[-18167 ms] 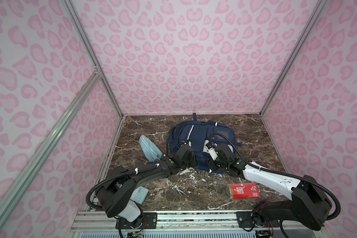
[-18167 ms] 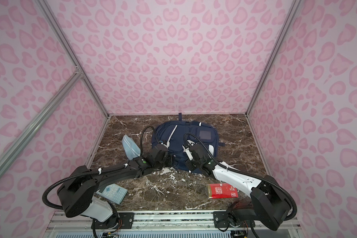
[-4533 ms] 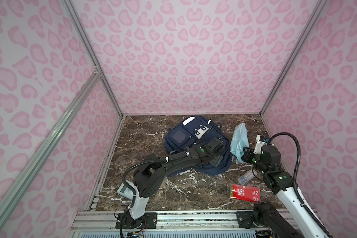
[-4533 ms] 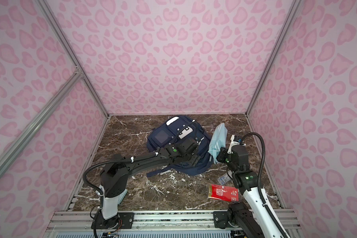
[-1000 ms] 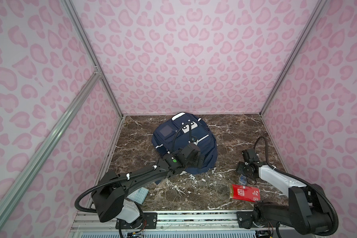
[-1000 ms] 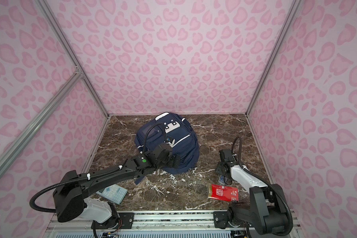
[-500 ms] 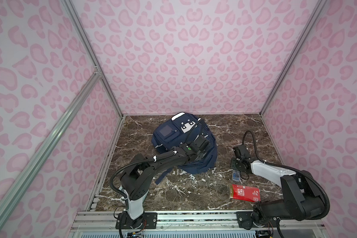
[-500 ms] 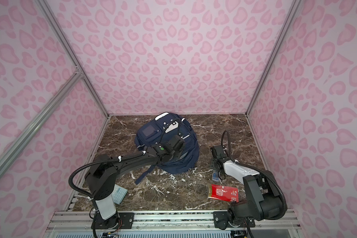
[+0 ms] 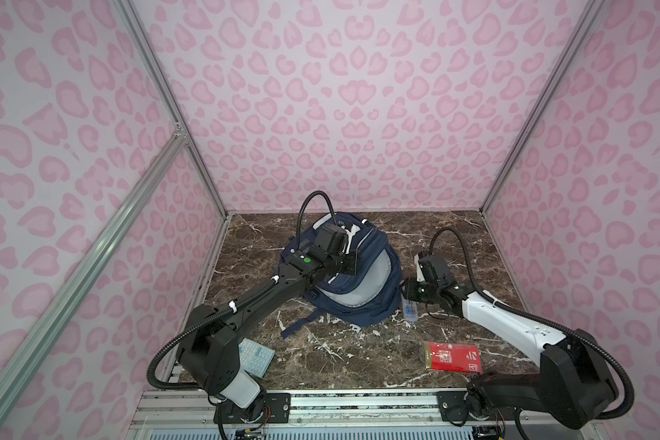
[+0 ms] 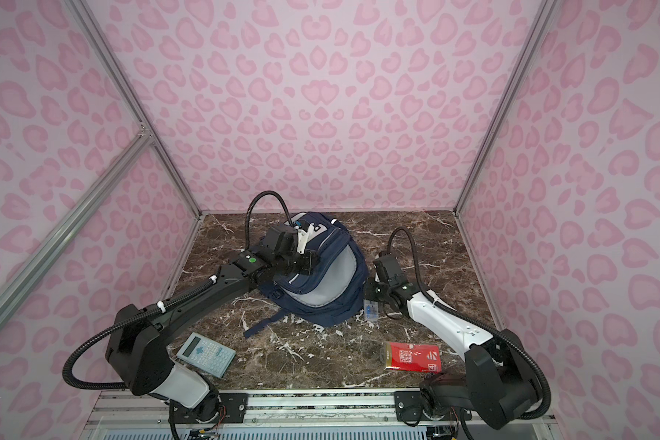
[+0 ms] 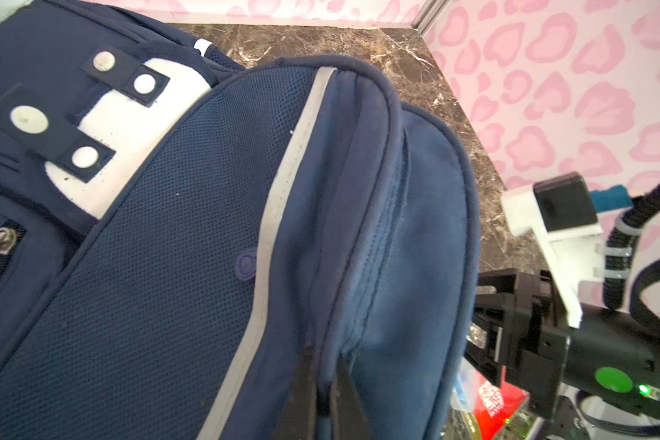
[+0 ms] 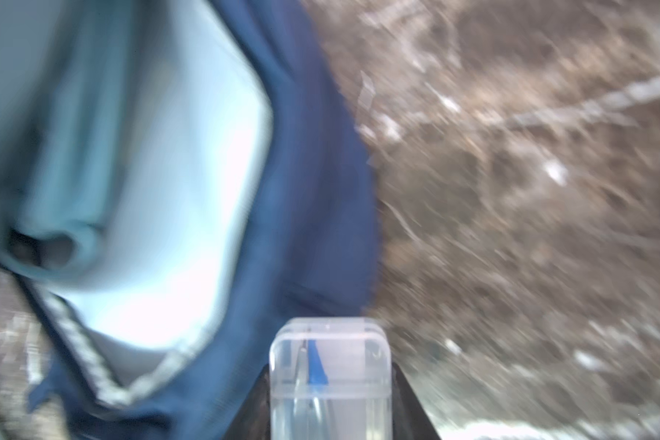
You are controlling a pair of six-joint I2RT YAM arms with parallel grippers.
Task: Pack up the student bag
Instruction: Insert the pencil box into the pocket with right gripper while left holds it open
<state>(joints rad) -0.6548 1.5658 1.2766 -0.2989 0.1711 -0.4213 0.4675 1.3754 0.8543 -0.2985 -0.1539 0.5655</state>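
Note:
The navy-blue student bag (image 9: 362, 304) (image 10: 322, 308) lies at the middle back of the marble table, and its main flap is raised so that grey lining (image 9: 364, 284) shows. My left gripper (image 9: 353, 263) (image 10: 313, 263) (image 11: 324, 358) is shut on a fold of the bag's (image 11: 168, 266) edge beside the zip. Just right of the bag (image 12: 302, 190), my right gripper (image 9: 406, 291) (image 10: 370, 291) (image 12: 330, 373) is shut on a small clear plastic box (image 9: 409, 308) (image 10: 370, 310) (image 12: 330, 384) with something blue inside. The box hangs low over the table.
A red packet (image 9: 452, 356) (image 10: 412, 356) lies at the front right. A pale calculator (image 9: 256, 356) (image 10: 206, 354) sits at the front left, partly under the left arm in a top view. Pink patterned walls close in three sides.
My left gripper has shut on the bag's edge and pulled it up, baring the grey lining. My right gripper has closed on the clear box and carried it left to the bag.

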